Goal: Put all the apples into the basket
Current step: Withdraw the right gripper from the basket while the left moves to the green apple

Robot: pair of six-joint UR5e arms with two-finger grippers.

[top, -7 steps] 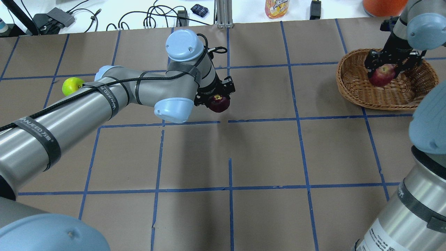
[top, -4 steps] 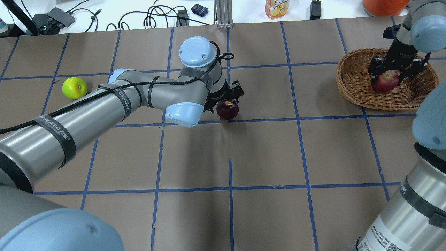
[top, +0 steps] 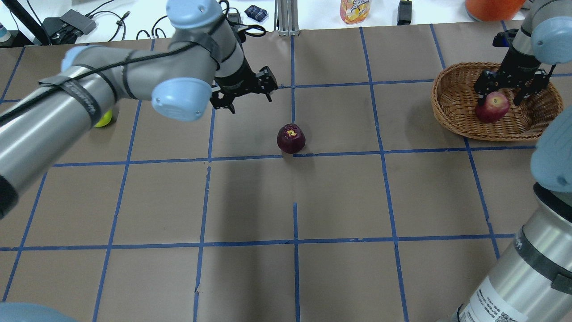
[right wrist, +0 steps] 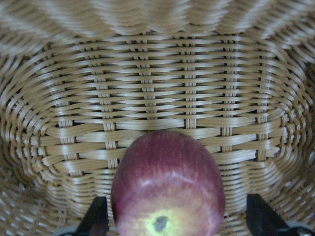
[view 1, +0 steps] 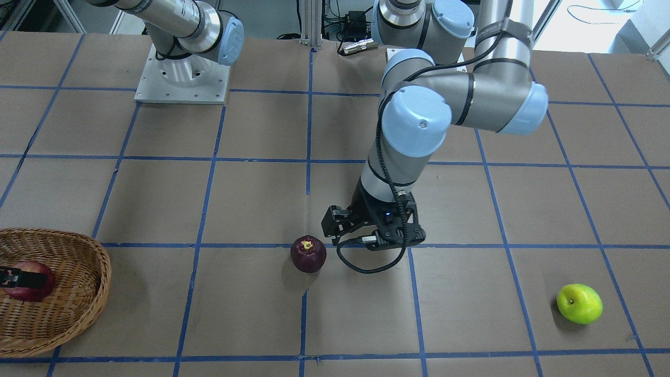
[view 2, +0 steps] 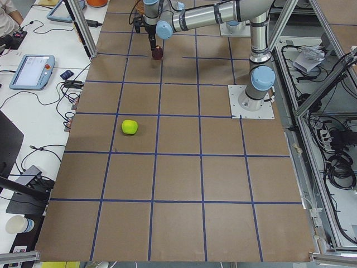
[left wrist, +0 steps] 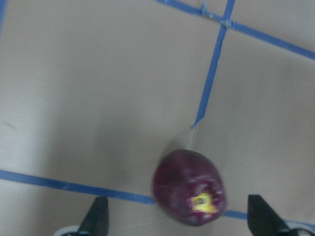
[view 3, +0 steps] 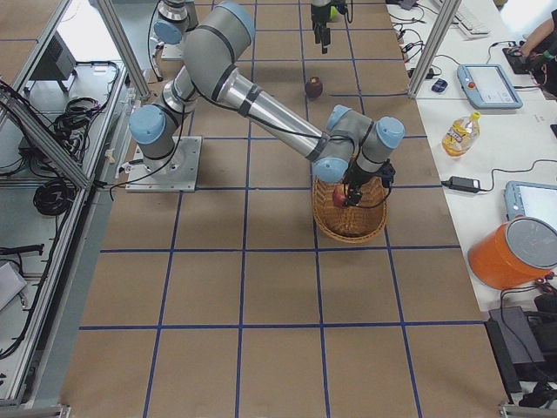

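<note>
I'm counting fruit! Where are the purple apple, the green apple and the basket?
purple apple (top: 291,138): overhead view, middle of its side.
green apple (view 1: 579,303): front-facing view, middle of the fruit.
basket (top: 487,130): overhead view, near woven wall.

Table top (top: 339,197): matt brown paper, blue tape (top: 295,219) grid. Basket (right wrist: 147,73) under right gripper (top: 499,98): ribbed woven wicker, slight sheen. Red apple (right wrist: 167,182) between its fingers: smooth, waxy gloss. Maroon apple (top: 291,138) below left gripper (left wrist: 179,211): smooth, duller sheen. Arm tubes (view 1: 497,47) brushed metal, joint caps (view 1: 416,123) glossy blue plastic.
</note>
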